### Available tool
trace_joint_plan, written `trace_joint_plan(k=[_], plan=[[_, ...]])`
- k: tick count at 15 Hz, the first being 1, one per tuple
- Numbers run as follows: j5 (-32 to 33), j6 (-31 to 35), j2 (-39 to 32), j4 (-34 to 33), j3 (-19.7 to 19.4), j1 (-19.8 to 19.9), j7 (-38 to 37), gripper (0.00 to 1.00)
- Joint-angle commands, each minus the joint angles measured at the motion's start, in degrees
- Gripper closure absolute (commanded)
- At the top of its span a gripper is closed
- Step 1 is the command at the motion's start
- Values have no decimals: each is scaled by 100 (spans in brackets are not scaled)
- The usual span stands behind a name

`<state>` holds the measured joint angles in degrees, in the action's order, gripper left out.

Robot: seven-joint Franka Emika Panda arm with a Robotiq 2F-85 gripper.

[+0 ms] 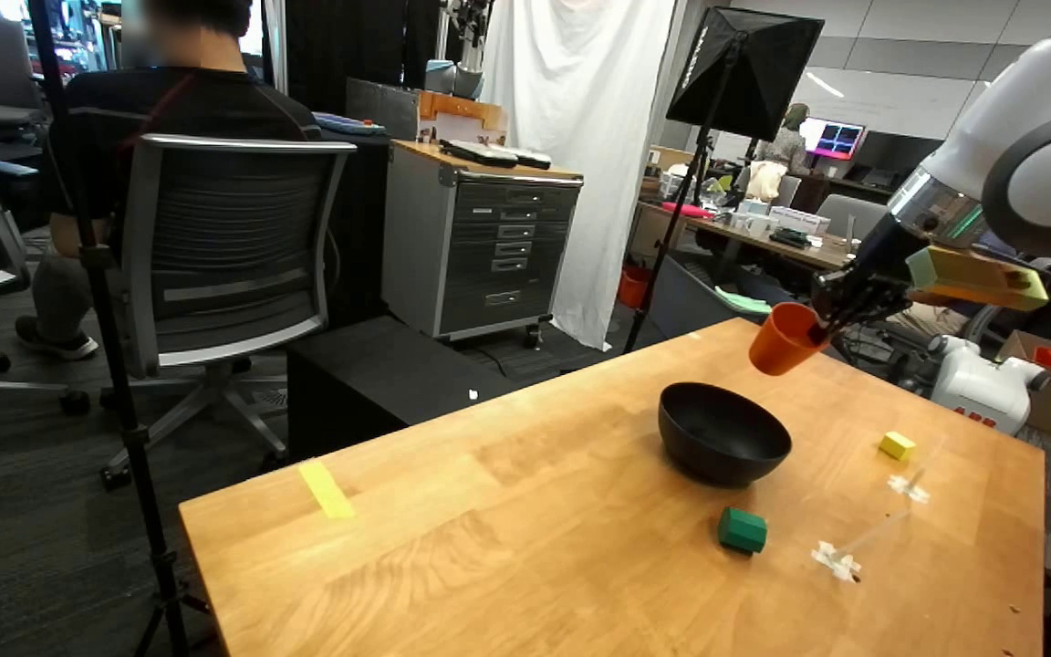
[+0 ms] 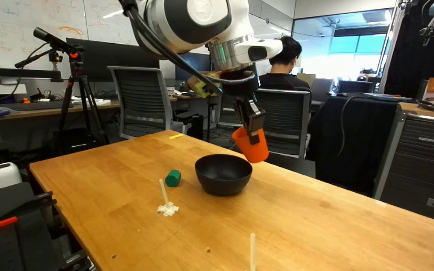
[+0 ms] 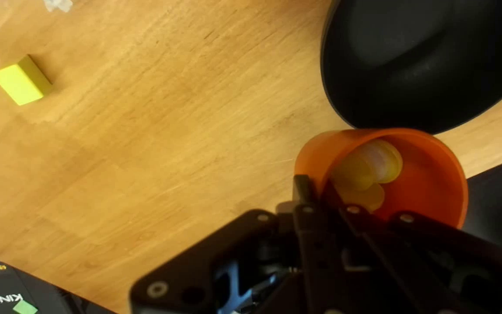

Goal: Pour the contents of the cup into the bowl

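Hand point(image 3: 320, 192) grips the cup point(image 3: 423, 176) by its wall, lower part of the wrist view: one finger outside, the other apparently inside. Cup is in the air, tilted, mouth toward the hand, base away. Contents point(image 3: 371, 168), a few yellowish bits, lie in it near the inner finger, not yet poured. Bowl point(image 3: 390, 100) is upper right of the wrist view; in both exterior views it stands lower left of the cup. Can't tell if the rim overhangs it; probably not.

Step looks like lining up the pour. Do it well: carry the cup over the bowl's middle first, with the mouth low, then roll slowly until the bits slide. A firm pinch matters, since a one-wall hold could let the cup twist. Inner finger may catch bits, so tip over a free stretch of rim, maybe a small shake at the end.

Further out on the desk point(image 3: 168, 152): green block point(image 2: 173, 178) left of the bowl in an exterior view, yellow block point(image 3: 22, 83) upper left of the wrist view. Neither should interfere.
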<state>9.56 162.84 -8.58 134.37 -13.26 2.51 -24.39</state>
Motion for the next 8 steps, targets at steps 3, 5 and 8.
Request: trace_joint_plan(k=[3,5,8], plan=[[1029,779,496,693,-213,-255,-1006,97],[1392,1061,498,740,-269,-264,-1415,97],[2033,1405,435,660,-435,-303,-2176,97]])
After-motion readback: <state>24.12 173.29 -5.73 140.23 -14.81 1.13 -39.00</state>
